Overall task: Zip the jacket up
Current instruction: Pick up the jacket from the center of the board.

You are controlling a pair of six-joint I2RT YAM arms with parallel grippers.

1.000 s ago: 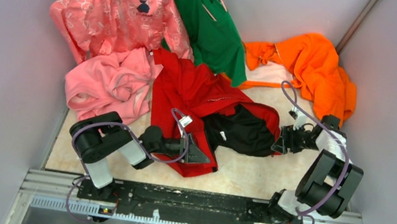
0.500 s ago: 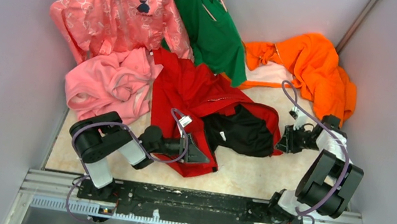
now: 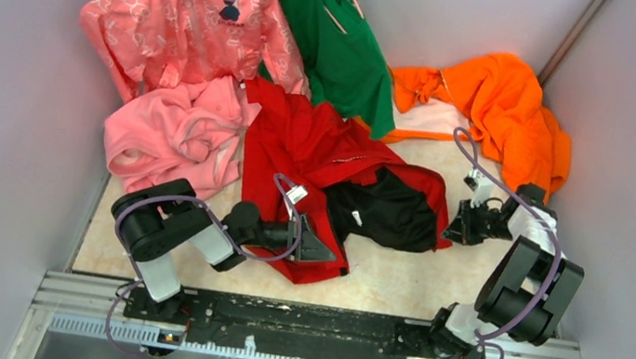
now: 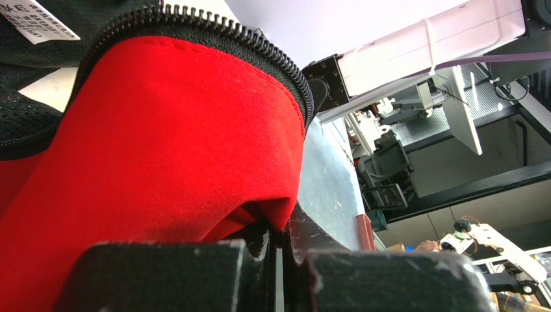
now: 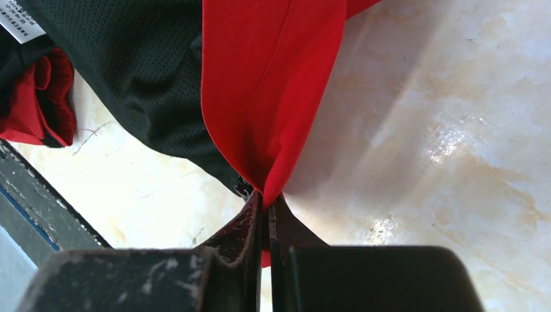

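We're gripping the jacket (image 3: 319, 147) with both arms: left gripper (image 3: 330, 256) clamping its zippered edge at 6 o'clock, right gripper (image 3: 452, 230) clamping its hem at 3 o'clock. Jacket's lying open mid-table (image 3: 394, 279).

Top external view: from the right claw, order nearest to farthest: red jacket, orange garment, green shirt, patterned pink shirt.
1. Bright red jacket, in the right claw.
2. Crumpled orange garment, far right.
3. Green hanging shirt, back centre.
4. Patterned pink shirt, back left.

Bright, even light; glare patches on the table (image 5: 448, 140); foreground blurred.
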